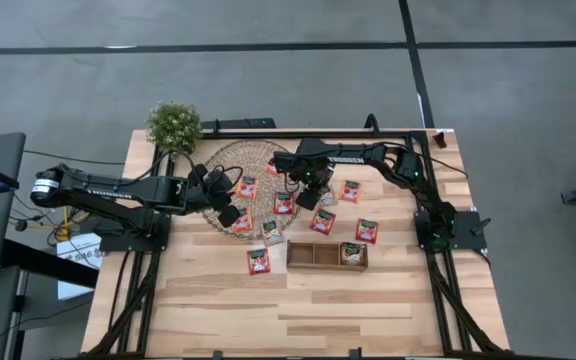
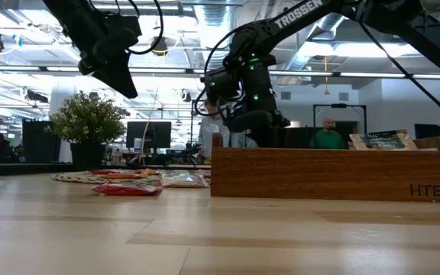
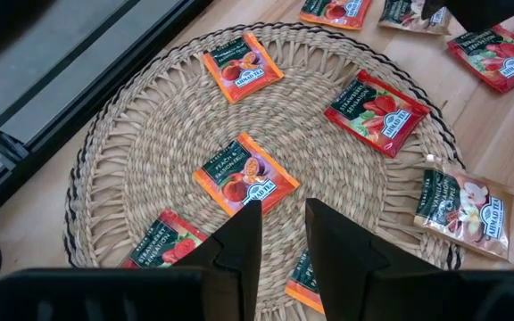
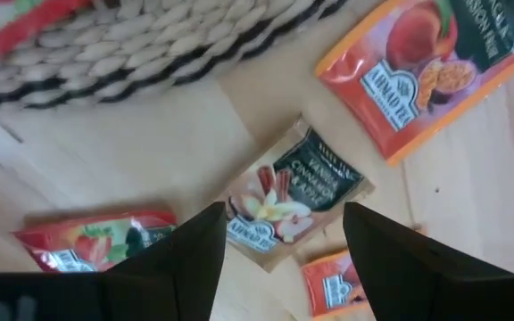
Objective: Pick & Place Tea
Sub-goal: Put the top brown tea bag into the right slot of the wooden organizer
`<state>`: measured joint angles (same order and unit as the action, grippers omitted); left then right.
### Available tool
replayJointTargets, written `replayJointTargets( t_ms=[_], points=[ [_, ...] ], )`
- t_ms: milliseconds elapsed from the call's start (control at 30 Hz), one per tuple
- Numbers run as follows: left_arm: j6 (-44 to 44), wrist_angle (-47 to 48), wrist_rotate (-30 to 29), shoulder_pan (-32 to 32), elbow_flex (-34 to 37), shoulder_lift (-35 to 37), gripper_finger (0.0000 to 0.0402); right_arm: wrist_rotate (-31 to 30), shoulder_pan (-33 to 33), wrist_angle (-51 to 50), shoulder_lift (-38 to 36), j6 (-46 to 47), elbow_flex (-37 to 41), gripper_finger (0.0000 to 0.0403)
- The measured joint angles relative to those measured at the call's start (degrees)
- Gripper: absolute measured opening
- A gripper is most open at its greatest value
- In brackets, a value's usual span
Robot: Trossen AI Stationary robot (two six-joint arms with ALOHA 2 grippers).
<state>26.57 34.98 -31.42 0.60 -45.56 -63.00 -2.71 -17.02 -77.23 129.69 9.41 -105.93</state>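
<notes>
Several small tea sachets lie flat, some on the round woven mat, others on the wooden table beside it, like the red one. My left gripper hovers open above the mat, over an orange sachet, with nothing between its fingers. My right gripper points down, partly open, above a pale sachet that lies on the table just off the mat's edge. Its fingers stand on either side of the sachet and above it. One sachet lies in the wooden tray's right compartment.
The brown three-part tray stands on the near side of the sachets; in the low view its wall hides the right gripper's fingertips. A potted plant stands at the far left corner. Bare table lies toward the near edge.
</notes>
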Motion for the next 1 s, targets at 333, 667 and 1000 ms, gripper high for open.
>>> replayJointTargets(
  t_ms=[333,667,1000],
  points=[
    [-0.02,0.00,0.00,0.00,0.00,0.00,0.0082,6.10,-4.47,1.74,-0.04,6.23,1.75,0.0221],
    [-0.02,0.00,0.00,0.00,0.00,0.00,0.0082,12.45,-7.22,2.97,-0.04,11.99,2.36,0.0221],
    [-0.04,0.00,0.00,0.00,0.00,0.00,0.0082,11.55,-9.47,0.93,-0.04,16.09,2.34,0.0221]
  ],
)
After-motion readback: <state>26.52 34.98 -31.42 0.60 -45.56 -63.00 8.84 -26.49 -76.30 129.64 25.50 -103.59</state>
